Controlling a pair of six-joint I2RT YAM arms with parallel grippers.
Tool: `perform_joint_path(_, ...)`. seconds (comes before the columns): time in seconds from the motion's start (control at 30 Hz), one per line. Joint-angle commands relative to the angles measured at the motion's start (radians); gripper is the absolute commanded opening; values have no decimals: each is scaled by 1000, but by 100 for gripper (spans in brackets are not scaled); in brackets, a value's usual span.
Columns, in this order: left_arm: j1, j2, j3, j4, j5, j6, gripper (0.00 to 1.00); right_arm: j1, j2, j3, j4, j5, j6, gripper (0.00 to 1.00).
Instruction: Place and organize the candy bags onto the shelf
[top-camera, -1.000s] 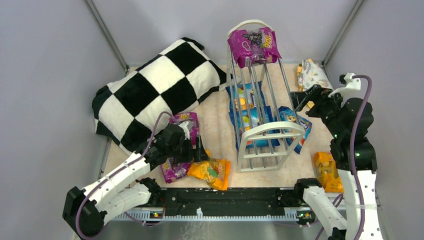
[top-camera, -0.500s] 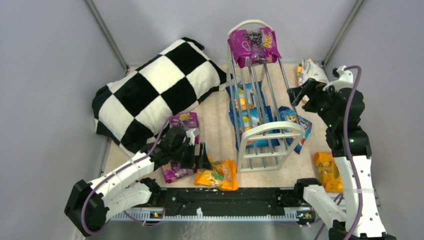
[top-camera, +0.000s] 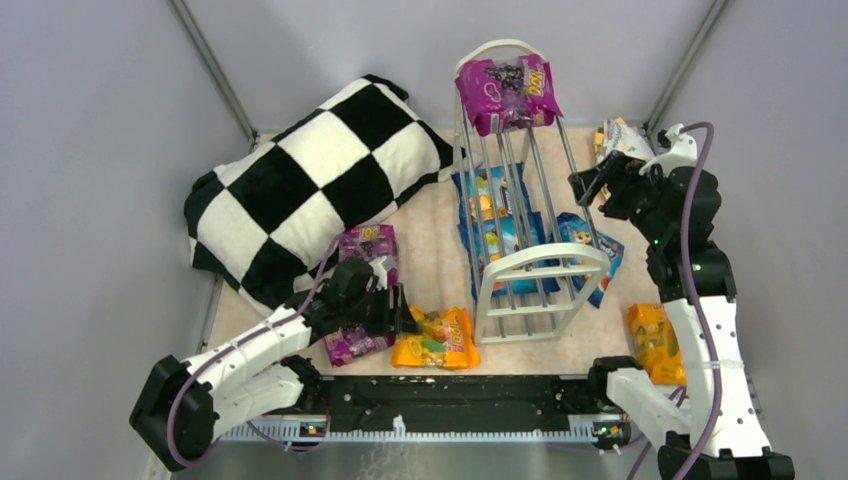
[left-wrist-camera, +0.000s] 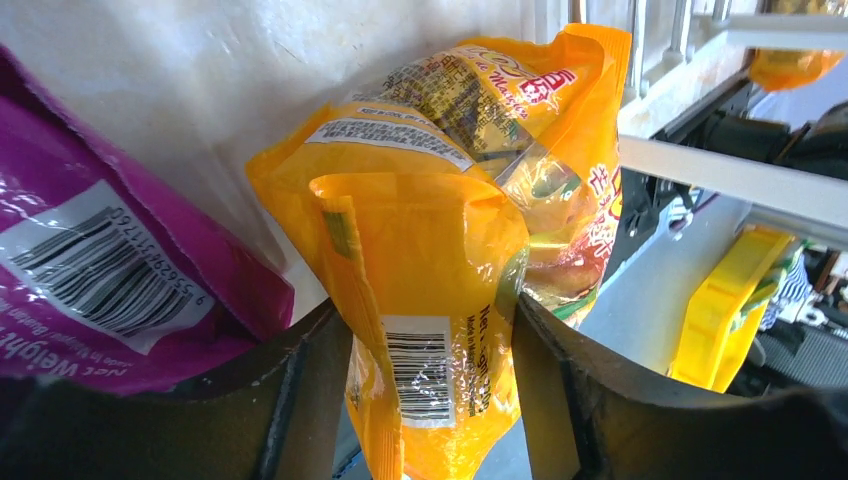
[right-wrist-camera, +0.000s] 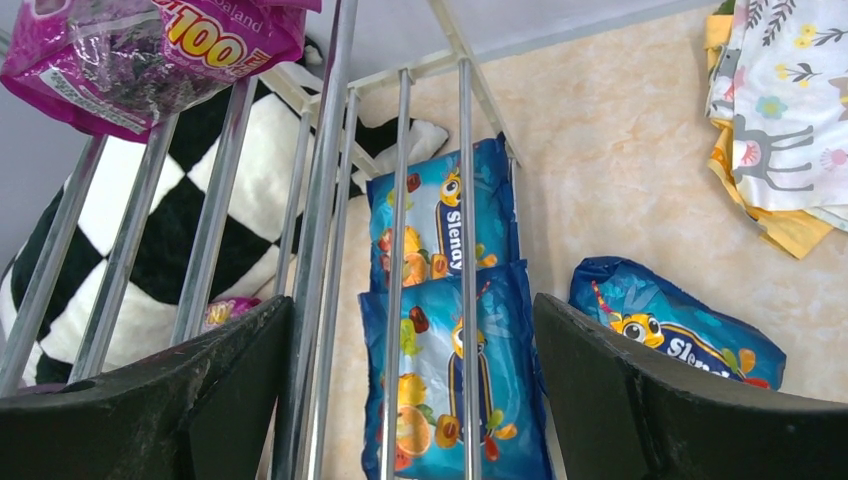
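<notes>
Black-and-white checkered pillow, orange bag, white shelf

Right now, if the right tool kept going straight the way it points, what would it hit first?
Probably the silver rods of the shelf, which cross right in front of the open right tool. The blue candy bags lie beyond them; exactly how near the rods are is hard to judge.

- A black-and-white checkered pillow lies on the far left part of the beige table.
- A folded patterned cloth lies in the far right corner.
</notes>
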Motion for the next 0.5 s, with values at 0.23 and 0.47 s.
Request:
perform_joint_path(0.23, 31, -54, 82, 41, -108, -46, 38, 7, 23, 24, 43, -15, 8, 88)
perform_joint_path(0.47, 57, -68, 124, 0, -102, -35, 18, 7, 44, 25, 59, -24, 20, 88)
